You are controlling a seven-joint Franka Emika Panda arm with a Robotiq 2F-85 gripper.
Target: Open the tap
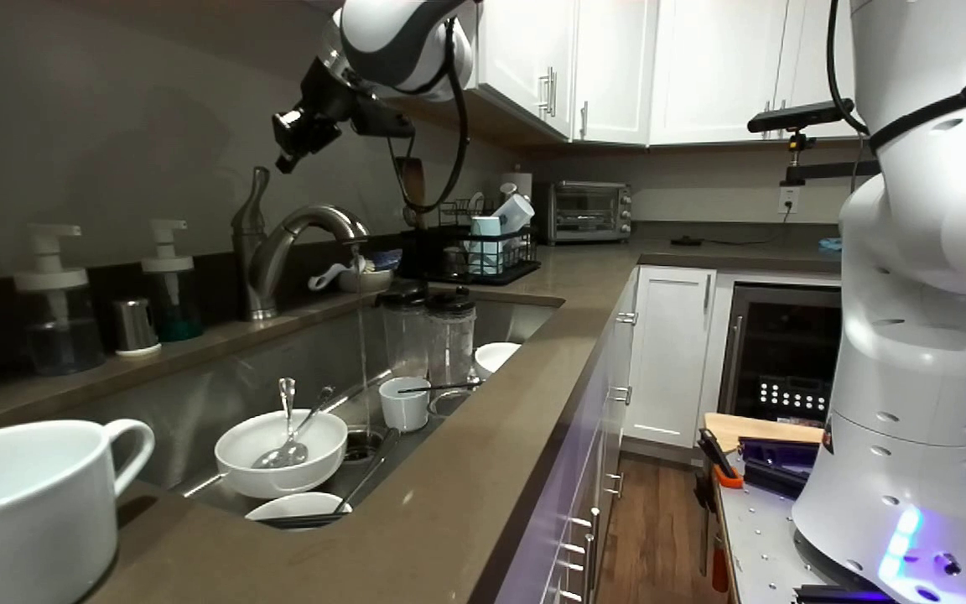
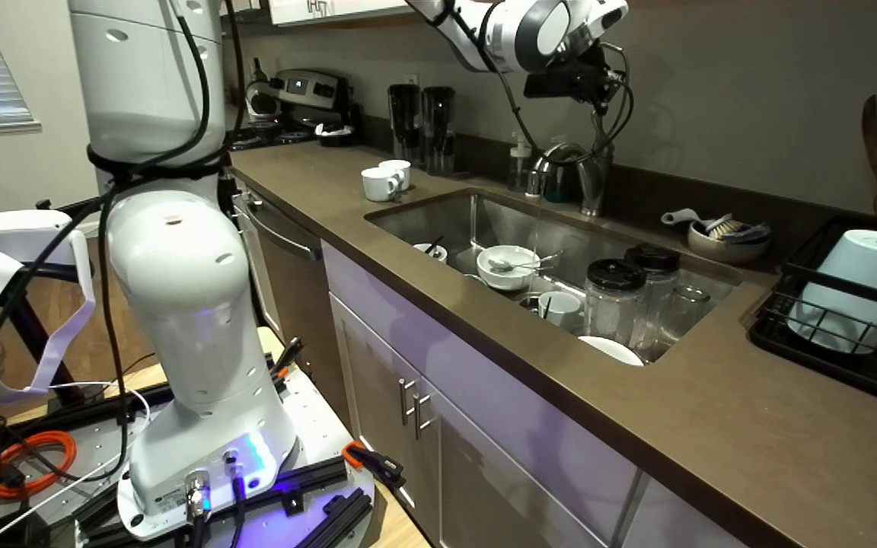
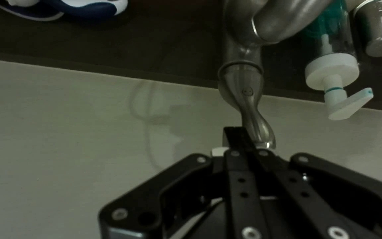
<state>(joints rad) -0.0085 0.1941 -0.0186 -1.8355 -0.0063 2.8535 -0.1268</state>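
The brushed-steel tap (image 1: 269,264) stands behind the sink, with its lever handle (image 1: 250,210) pointing up. A thin stream of water (image 1: 361,335) falls from its spout into the sink. The tap also shows in an exterior view (image 2: 592,183) and, upside down, in the wrist view (image 3: 244,43). My gripper (image 3: 239,137) is shut with nothing seen between its fingers. In the wrist view its fingertips overlap the end of the handle; whether they touch it I cannot tell. In an exterior view the gripper (image 1: 284,161) is beside and slightly above the handle's top.
Soap dispensers (image 1: 168,285) and a steel cylinder (image 1: 136,325) stand beside the tap. A brush bowl (image 2: 728,240) is on its other side. The sink (image 2: 476,209) holds bowls, cups and lidded jars (image 2: 613,301). A dish rack (image 2: 827,365) and white mugs (image 2: 380,184) are on the counter.
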